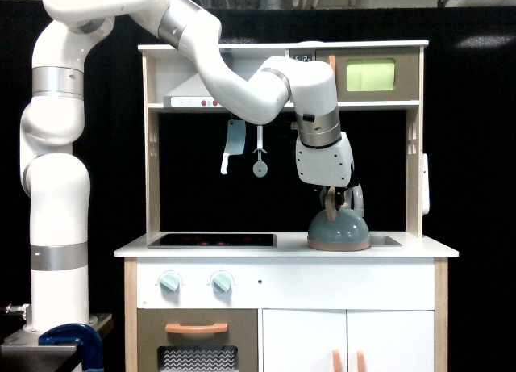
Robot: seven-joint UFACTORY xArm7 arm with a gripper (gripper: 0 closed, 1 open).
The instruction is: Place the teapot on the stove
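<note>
Reaching down onto the teapot's handle, with the carrying not yet begun.

You had the claw [333, 199] low on the tan arched handle of the teapot [339, 229]; I could not tell if the fingers were closed on it. Directly under the claw, the squat grey-blue dome with its tan base ring rested on the white counter [419, 247]. The stove [212, 240], a flat glossy black panel, lay well apart toward the exterior view's left, so lifting, moving and placing remained.

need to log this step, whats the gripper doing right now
gripper: down over the teapot handle; whether it is open or shut on it cannot be told from the exterior view.
</note>
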